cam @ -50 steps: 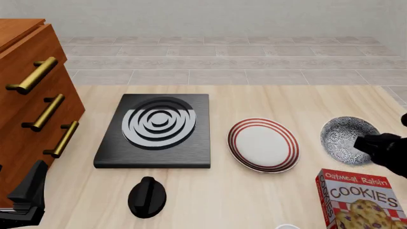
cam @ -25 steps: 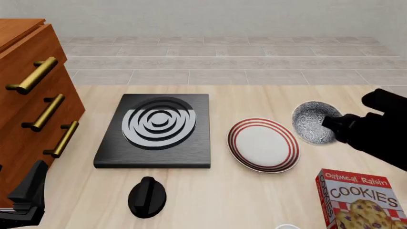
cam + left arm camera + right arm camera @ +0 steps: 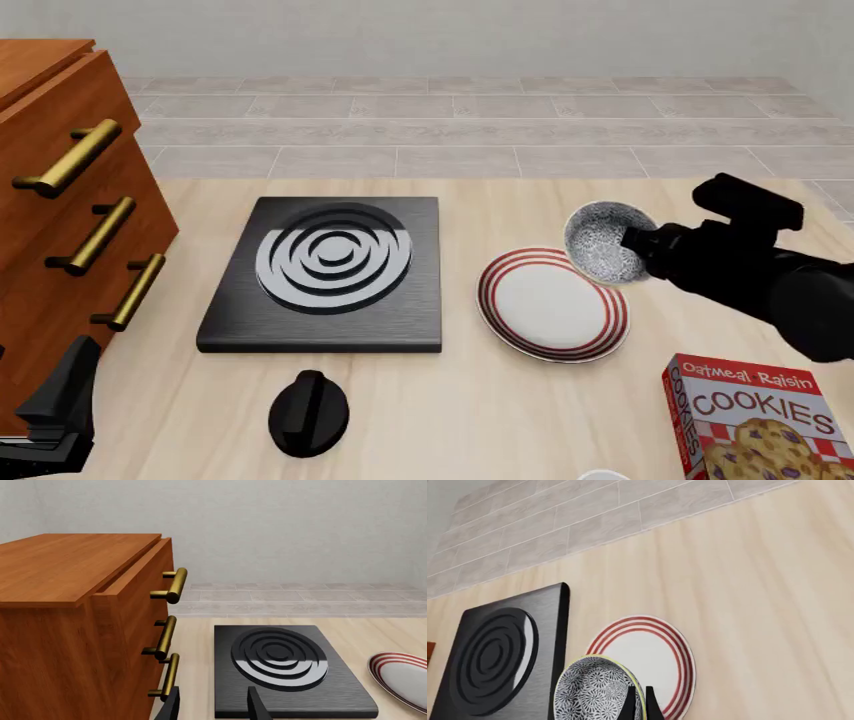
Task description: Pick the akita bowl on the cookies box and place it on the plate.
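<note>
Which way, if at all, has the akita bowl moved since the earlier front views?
Yes. The akita bowl, held by the right gripper, has moved left, towards the plate and away from the cookies box.

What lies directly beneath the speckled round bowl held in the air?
The red-ringed white plate's far rim and pale wooden table lie beneath the speckled bowl, pinched by the right hand. Its underside stays hidden.
</note>
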